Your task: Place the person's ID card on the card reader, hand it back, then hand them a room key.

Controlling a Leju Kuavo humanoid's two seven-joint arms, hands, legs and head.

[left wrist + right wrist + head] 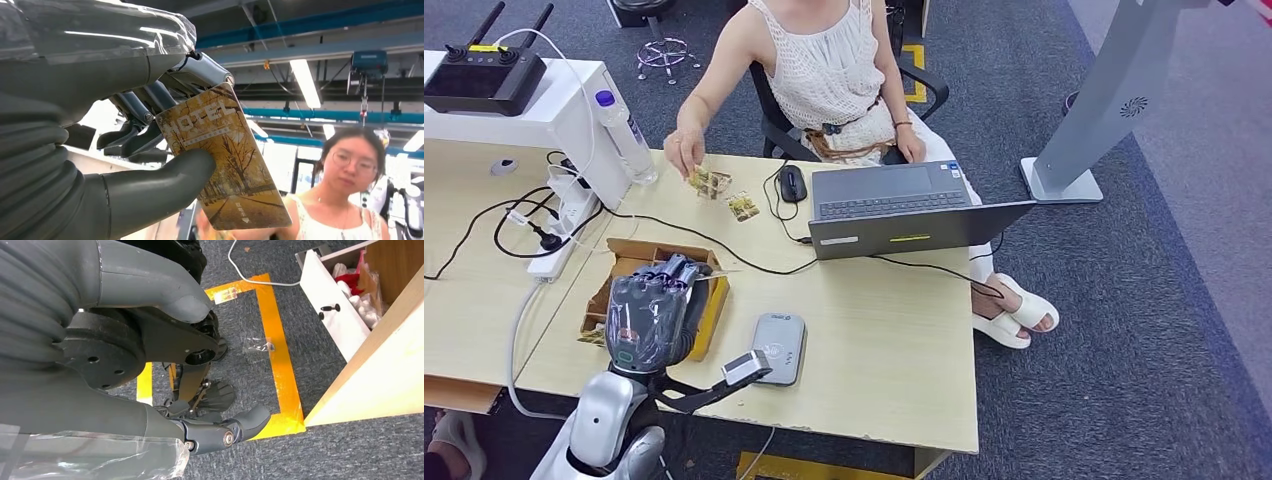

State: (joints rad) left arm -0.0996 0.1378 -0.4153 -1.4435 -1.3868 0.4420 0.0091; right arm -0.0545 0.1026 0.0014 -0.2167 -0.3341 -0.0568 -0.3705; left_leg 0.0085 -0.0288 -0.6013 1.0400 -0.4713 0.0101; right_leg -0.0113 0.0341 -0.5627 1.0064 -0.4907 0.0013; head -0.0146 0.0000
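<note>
Room key [227,162], gold card marked MOTEL: pinched between thumb and fingers of the left hand [652,315].
Hand raised over the cardboard box [715,312]; grey card reader [780,347] just beside it; person's hand [684,150] beyond, at two cards [724,194] on the table [894,350]. Right hand [165,370] hangs above the floor, fingers apart, holding nothing.

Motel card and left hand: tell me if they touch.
Touching. Left wrist view shows the thumb pressing the motel card against the fingers of the left hand.

Left hand [652,315] over cardboard box [715,305]
</note>
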